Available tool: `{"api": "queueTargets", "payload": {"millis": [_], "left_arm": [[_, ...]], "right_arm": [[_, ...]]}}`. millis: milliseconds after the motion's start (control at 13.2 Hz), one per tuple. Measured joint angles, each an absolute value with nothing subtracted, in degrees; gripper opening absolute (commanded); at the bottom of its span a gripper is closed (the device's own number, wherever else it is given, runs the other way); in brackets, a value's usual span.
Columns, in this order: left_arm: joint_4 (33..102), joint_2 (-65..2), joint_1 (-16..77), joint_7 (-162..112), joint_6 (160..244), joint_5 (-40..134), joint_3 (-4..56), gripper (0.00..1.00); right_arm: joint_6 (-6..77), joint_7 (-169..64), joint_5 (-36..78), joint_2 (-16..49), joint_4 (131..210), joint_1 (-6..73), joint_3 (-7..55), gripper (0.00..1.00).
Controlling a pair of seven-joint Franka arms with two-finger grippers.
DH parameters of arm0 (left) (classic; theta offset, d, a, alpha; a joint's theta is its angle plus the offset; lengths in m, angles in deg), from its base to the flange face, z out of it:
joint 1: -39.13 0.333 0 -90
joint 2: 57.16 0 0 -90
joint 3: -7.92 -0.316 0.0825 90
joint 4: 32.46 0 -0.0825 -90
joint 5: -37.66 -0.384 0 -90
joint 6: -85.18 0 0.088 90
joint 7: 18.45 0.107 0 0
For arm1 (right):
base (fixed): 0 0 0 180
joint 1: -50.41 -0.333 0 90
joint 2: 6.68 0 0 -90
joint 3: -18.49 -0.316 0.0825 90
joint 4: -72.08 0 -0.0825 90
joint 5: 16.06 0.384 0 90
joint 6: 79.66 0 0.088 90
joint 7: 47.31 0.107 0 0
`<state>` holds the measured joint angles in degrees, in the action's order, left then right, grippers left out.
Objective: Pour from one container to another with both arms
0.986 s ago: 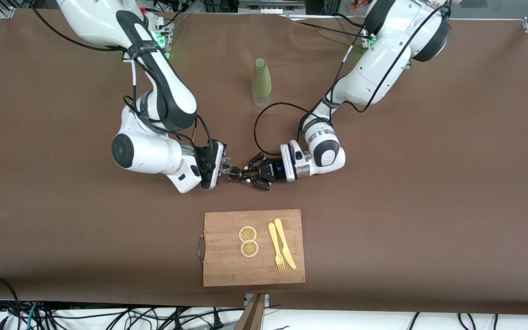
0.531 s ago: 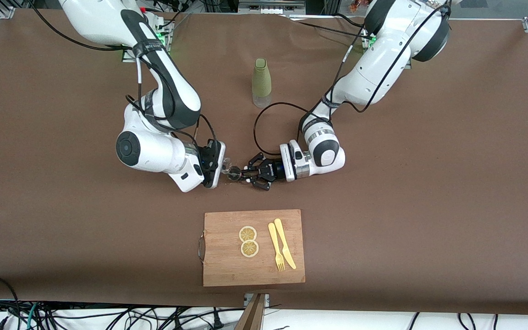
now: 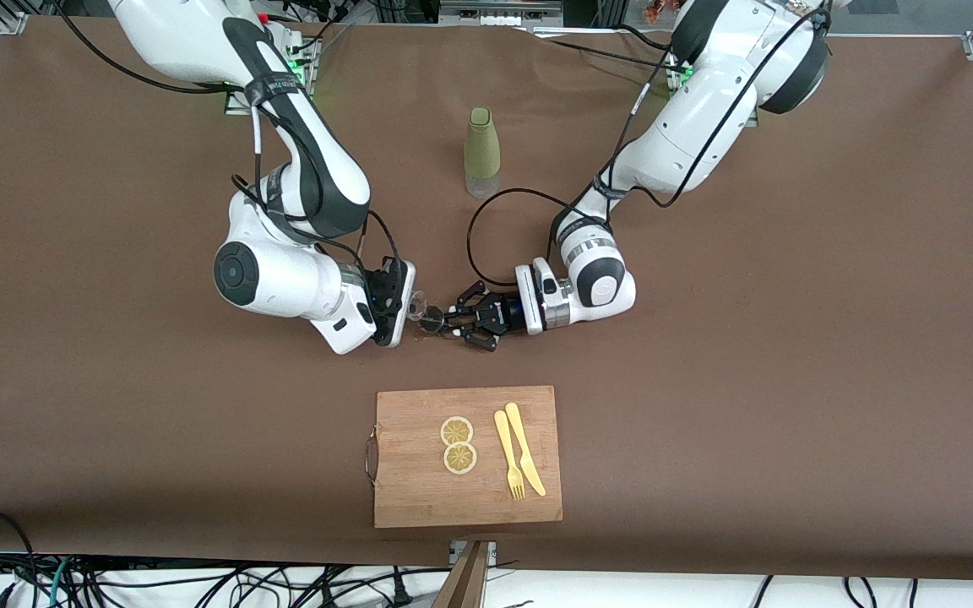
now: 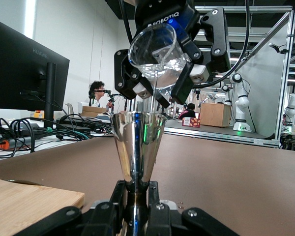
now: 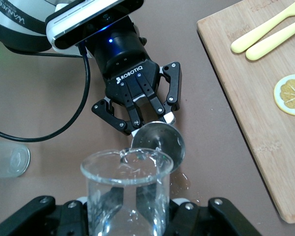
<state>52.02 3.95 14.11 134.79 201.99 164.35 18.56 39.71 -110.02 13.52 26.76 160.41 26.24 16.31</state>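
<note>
Right tool (image 3: 409,306) grips the glass beaker (image 5: 126,191), tipped over the steel cup (image 4: 137,142), and I see a thin stream running into it. Left tool (image 3: 449,322) is clamped on that cup's stem, low over the table (image 3: 748,355). Both meet just farther from the front camera than the cutting board (image 3: 419,490).

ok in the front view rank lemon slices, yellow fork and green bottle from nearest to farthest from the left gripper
From the left gripper:
1. Lemon slices, on the cutting board.
2. Yellow fork, beside them, toward the left arm's end; close call.
3. Green bottle, standing between the robots' bases.
</note>
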Motion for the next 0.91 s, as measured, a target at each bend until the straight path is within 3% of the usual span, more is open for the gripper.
{"api": "queueTargets", "payload": {"millis": [531, 910], "left_arm": [[52.02, 3.96, 14.11, 134.80, 202.03, 164.35, 18.56, 0.00], [51.89, 3.95, 14.43, 134.80, 202.01, 164.35, 18.46, 0.00]], "right_arm": [[40.66, -108.95, 14.36, 26.12, 159.57, 26.24, 16.31, 0.18], [40.90, -108.53, 16.27, 20.37, 159.28, 26.35, 15.65, 0.18]]}}
